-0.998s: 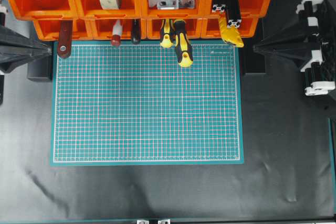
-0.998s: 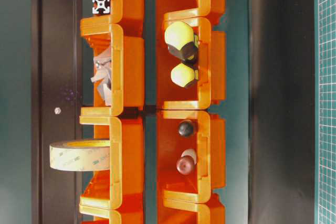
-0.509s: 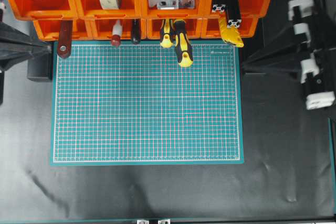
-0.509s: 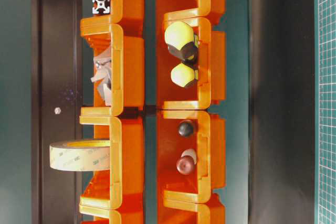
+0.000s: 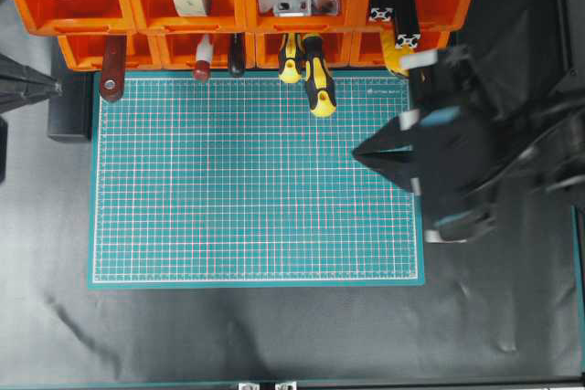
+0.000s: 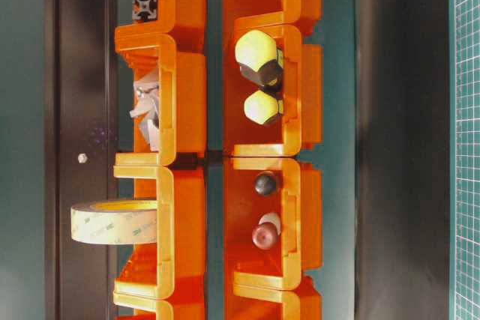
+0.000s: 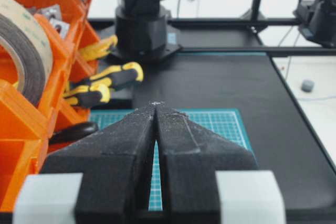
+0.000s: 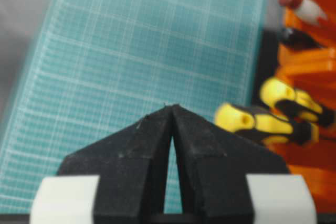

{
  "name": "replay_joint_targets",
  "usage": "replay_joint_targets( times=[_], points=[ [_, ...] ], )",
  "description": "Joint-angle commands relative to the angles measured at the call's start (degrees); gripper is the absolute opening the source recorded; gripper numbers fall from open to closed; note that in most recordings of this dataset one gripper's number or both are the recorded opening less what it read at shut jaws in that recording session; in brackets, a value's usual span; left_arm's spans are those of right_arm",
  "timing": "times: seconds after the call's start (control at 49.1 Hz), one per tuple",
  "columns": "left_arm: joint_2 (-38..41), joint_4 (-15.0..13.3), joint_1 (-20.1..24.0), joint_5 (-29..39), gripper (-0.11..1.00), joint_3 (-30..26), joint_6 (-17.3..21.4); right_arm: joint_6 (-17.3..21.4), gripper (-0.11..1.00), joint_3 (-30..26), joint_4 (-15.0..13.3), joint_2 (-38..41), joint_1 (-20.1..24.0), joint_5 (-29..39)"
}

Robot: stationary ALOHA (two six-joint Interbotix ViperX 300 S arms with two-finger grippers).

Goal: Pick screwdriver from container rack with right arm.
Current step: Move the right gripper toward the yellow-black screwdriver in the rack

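From overhead, the right gripper [image 5: 358, 154] hangs blurred over the green mat [image 5: 228, 189], its jaws closed and empty; the screwdriver [image 5: 317, 79] sticks out of the container rack [image 5: 219, 20], beyond the tips. In the left wrist view, the left gripper [image 7: 156, 104] is closed too. In the right wrist view, the screwdriver lies probably just right of the tips.

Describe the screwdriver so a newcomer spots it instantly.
Find the orange rack along the green mat's far edge. In its lower row, two yellow-and-black handles stick out side by side; the screwdriver is the longer, chunkier one, reaching furthest over the mat, right of the smaller tool.
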Motion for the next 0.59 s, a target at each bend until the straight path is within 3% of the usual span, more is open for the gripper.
replay_joint_targets(
  times=[0.0, 0.183, 0.285, 0.407, 0.57],
  points=[
    [0.26, 0.18, -0.70, 0.00, 0.00, -1.76, -0.26, 2.81, -0.01, -3.69, -7.29, 2.20, 1.93, 4.04],
    [0.35, 0.18, -1.49, 0.00, 0.00, -1.76, -0.26, 13.45, -0.01, -5.10, -26.46, 6.50, 8.53, 15.21],
    [0.53, 0.18, -1.93, 0.00, 0.00, -1.67, -0.26, 19.34, -0.01, -4.75, -34.80, 9.40, 12.92, 25.14],
    [0.62, 0.09, -2.37, -0.09, 0.00, -1.76, -0.26, 24.43, -0.01, -4.75, -40.69, 13.10, 17.40, 34.10],
    [0.62, 0.18, -2.64, 0.00, 0.00, -1.76, -0.26, 26.46, 0.00, -4.13, -41.57, 16.35, 19.60, 35.86]
  ],
)
